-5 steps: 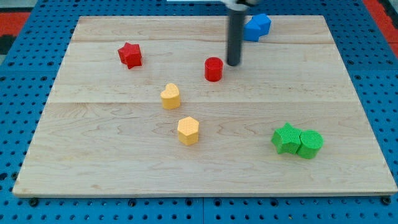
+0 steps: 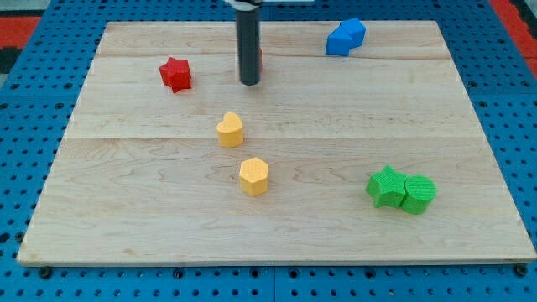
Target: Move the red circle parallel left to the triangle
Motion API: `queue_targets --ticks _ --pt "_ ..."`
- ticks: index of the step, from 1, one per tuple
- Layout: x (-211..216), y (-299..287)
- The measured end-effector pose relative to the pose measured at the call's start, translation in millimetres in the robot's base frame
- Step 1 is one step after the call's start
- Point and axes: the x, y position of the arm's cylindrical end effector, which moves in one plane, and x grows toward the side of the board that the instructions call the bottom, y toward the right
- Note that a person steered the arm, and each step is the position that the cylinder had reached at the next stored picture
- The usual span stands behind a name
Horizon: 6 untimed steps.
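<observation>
My tip (image 2: 249, 82) rests on the wooden board (image 2: 470, 126) in its upper middle, to the right of the red star (image 2: 176, 74). The red circle (image 2: 259, 59) shows only as a thin red sliver at the rod's right edge; the rod hides the rest. Two blue blocks (image 2: 346, 37) sit touching each other near the view's top, right of the rod; I cannot make out their exact shapes. The sliver lies slightly lower in the view than the blue blocks and well to their left.
A yellow heart (image 2: 230, 130) and a yellow hexagon (image 2: 253, 176) lie below the tip. A green star (image 2: 386, 186) and a green cylinder (image 2: 418, 194) touch each other at the lower right. A blue pegboard surrounds the board.
The rod has moved left and up the view. The red circle has moved up and left from the board's middle and is now almost hidden behind the rod. Other blocks are unchanged.
</observation>
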Motion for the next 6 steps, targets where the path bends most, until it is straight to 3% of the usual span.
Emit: queue_targets --ticks 2,4,5,6 --pt "-61 10" --pt "-28 27" --pt "-57 39" --pt "-55 41"
